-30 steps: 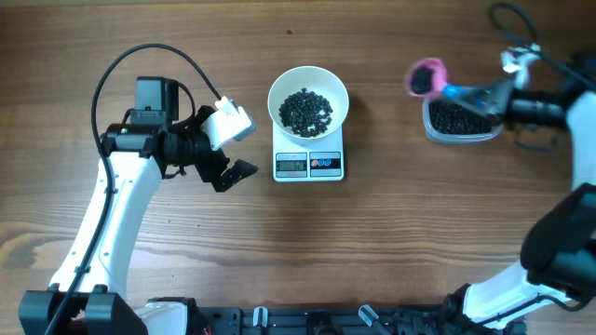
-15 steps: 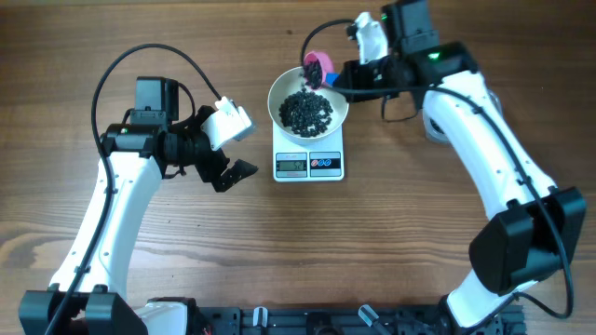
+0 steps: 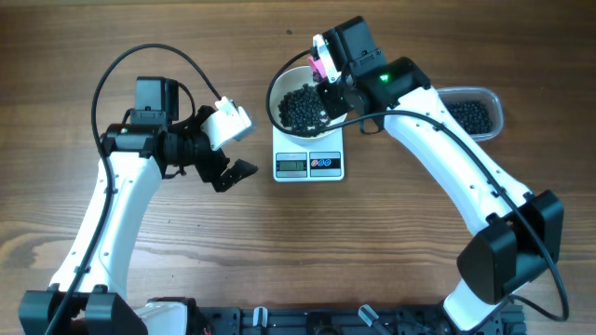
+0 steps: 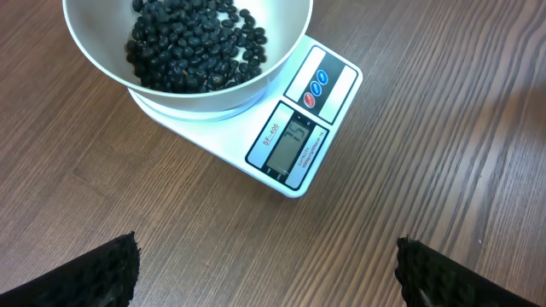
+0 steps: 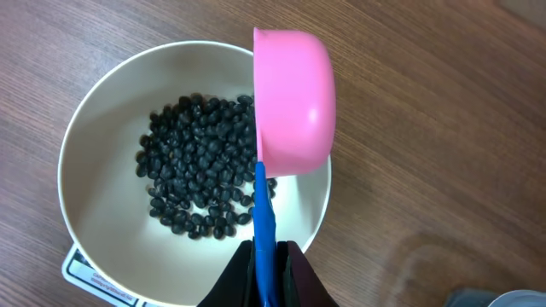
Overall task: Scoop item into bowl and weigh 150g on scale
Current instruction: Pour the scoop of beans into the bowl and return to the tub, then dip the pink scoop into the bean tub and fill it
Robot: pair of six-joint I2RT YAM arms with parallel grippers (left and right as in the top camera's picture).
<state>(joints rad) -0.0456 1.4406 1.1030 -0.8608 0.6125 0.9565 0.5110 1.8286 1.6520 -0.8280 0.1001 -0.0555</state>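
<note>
The wooden table [image 3: 391,251] fills every view, its far edges cut off. The left arm [image 3: 112,195] stands to the left of the scale, well apart from it. The left gripper [image 3: 235,149] has its jaws spread wide with nothing between them, and in its own wrist view only the two dark fingertips [image 4: 94,273] poke in at the bottom corners. The right arm [image 3: 447,158] reaches across from the right and covers the near end of a clear plastic tub [image 3: 500,112], whose visible part holds black beans.

The white scale [image 4: 299,128] carries the bowl [image 5: 85,145], which hides most of its platform. The display digits are too faint to read with certainty; small print beside the display appears to read SF-400, and the three round buttons are one red, two blue.

The white bowl holds the item [image 5: 192,162], a loose dark heap of black beans across its bottom. The right gripper [image 5: 266,277] is clamped tight on the blue handle [image 5: 264,222] of a pink scoop [image 5: 294,102]. The scoop is tipped on its side over the bowl's rim, its inside turned away and unseen; from overhead only a pink sliver shows
</note>
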